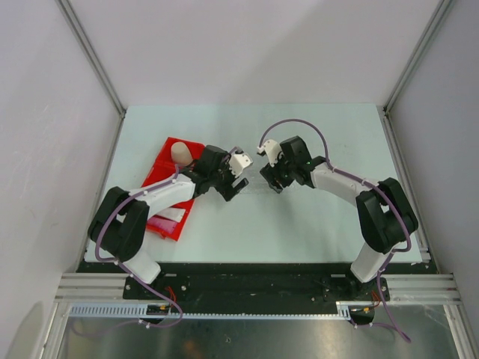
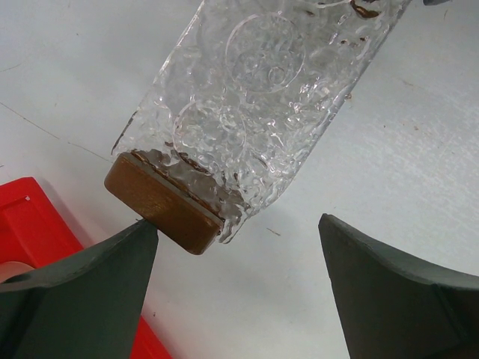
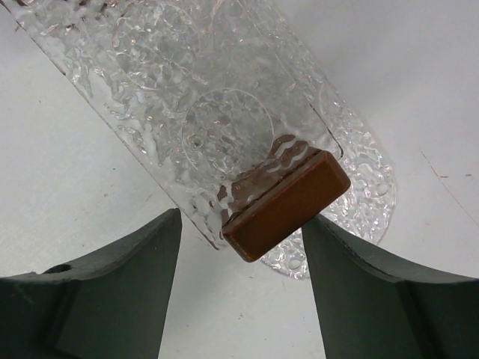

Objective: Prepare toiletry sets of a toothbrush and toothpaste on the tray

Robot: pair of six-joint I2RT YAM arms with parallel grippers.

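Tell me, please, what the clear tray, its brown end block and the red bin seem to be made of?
The tray: clear, likely plastic, possibly glass; glossy pebbled surface with pressed circles. The block: probably wood or a wood-look material; matte brown, flat faces. The red bin: likely moulded plastic; smooth, uniform red.

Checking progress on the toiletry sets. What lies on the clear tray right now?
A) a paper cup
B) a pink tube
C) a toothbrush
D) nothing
D: both wrist views show the tray bare, only textured clear plastic between its brown end blocks.
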